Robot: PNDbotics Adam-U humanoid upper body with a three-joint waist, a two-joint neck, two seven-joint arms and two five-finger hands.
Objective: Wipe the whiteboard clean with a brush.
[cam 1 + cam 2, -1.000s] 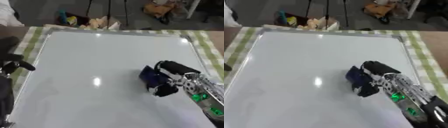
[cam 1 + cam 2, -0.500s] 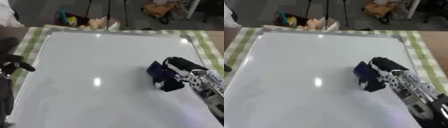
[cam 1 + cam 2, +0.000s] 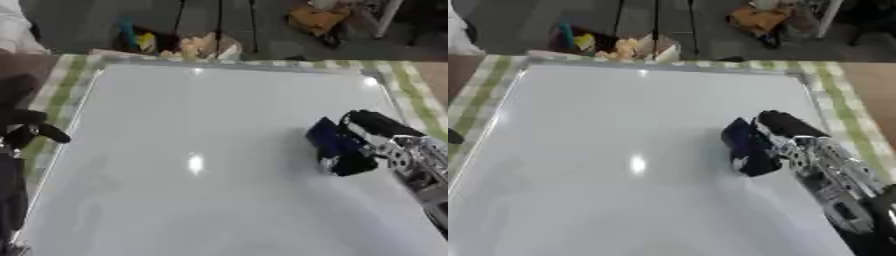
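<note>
A large whiteboard [image 3: 192,150] lies flat and fills most of both views; its surface looks plain white with a glare spot near the middle. My right hand [image 3: 376,135] comes in from the right and is shut on a dark blue brush [image 3: 331,142], which presses on the board's right half. The brush [image 3: 747,145] shows better in the right eye view, under the curled fingers. At the left edge of the left eye view my left hand [image 3: 31,131] hangs in the air beside the board, its dark fingers curled and holding nothing.
A green-and-white checked cloth [image 3: 61,85] lies under the board and shows along its left, top and right edges. Beyond the far edge stand a tripod's legs [image 3: 219,20] and bags on the floor [image 3: 188,45].
My right hand has slid the brush to the right and a little up the board. The left hand stays put.
</note>
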